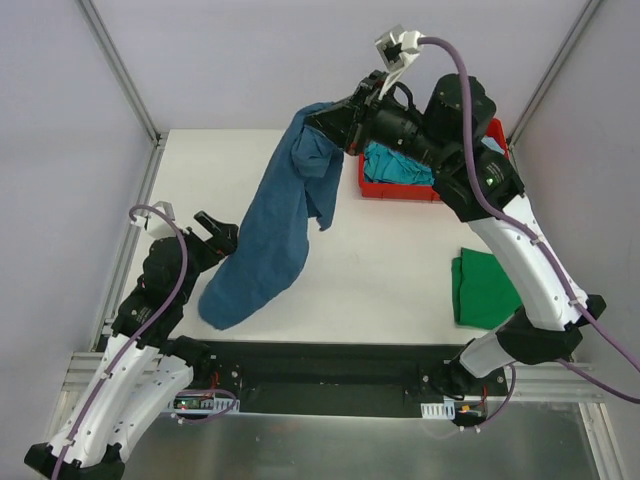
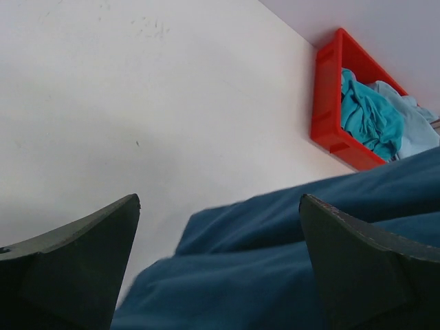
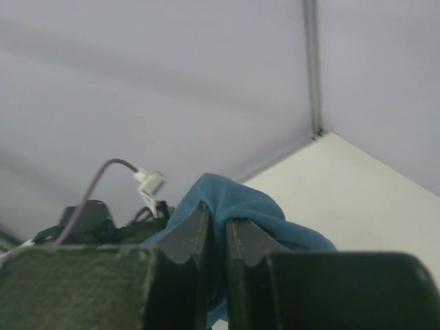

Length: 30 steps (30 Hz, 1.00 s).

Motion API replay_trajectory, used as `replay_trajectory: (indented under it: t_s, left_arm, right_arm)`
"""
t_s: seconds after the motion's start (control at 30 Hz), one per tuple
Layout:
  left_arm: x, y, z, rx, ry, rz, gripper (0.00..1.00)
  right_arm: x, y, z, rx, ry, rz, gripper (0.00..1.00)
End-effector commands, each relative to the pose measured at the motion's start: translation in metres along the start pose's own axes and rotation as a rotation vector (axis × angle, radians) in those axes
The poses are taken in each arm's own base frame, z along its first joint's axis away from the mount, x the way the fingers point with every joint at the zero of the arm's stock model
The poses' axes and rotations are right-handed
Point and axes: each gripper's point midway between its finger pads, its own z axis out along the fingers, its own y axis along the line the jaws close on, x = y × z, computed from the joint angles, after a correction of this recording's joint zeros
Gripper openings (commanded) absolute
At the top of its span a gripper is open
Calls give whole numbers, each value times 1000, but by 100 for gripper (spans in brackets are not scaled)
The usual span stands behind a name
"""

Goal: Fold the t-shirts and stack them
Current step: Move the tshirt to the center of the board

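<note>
A dark teal-blue t-shirt hangs from my right gripper, which is raised above the table's back and shut on the shirt's top edge. The shirt's lower end swings above the table near the front left. My left gripper is open, low at the shirt's left edge, and the cloth lies between and ahead of its fingers without being held. A bright green t-shirt lies folded at the right. Turquoise and pale blue shirts lie in the bin.
A red plastic bin stands at the back right of the white table; it also shows in the left wrist view. Grey walls and metal frame posts enclose the table.
</note>
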Motion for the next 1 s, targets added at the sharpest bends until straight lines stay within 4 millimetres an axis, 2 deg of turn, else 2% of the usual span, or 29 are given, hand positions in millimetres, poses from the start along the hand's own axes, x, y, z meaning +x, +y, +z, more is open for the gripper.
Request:
replay_trajectory:
  t_s: [0.0,0.1,0.17,0.27,0.33,0.37,0.4,0.47,0.5,0.53,0.67,0.73,0.77,0.87,0.97]
  left_arm:
    - [4,7,1,-37,15,-20,99]
    - [10,9,5,-57,48,-16,99]
    - [15,11,10,-81,70,-11,99]
    - [26,14,23,-127,126,3,99]
    - [33,12,31,-140,174,17,99]
    - [38,10,36,-142,205,24,99]
    - [43,8,39,-140,237,31,99]
    - [54,4,45,-134,301,44,99]
    - [59,3,47,-132,328,47,99]
    - [65,4,50,-139,354,48,99]
    - [85,12,59,-176,430,64,99]
    - [90,14,65,-194,455,81,99]
    - [89,12,68,-198,457,86,99]
    - [89,14,88,-246,465,125,99]
    - [87,10,116,-286,468,145,99]
  right_arm:
    - [20,-75,-34,432,-22,26,1]
    - [66,-143,-89,812,32,15,1]
    - [108,-186,-143,1093,91,35,1]
    - [187,-237,-209,1351,224,146,1]
    - [247,-268,-246,1450,348,302,1]
    - [270,-285,-265,1503,394,374,1]
    - [288,-299,-283,1557,438,431,5]
    - [312,-320,-308,1636,540,499,36]
    - [311,-324,-312,1644,567,519,55]
    - [311,-329,-313,1638,591,517,66]
    - [290,-333,-313,1625,581,433,85]
    - [274,-326,-319,1632,553,386,99]
    - [269,-322,-323,1645,537,372,97]
    - [258,-303,-335,1651,492,343,96]
    - [259,-283,-344,1617,473,324,96]
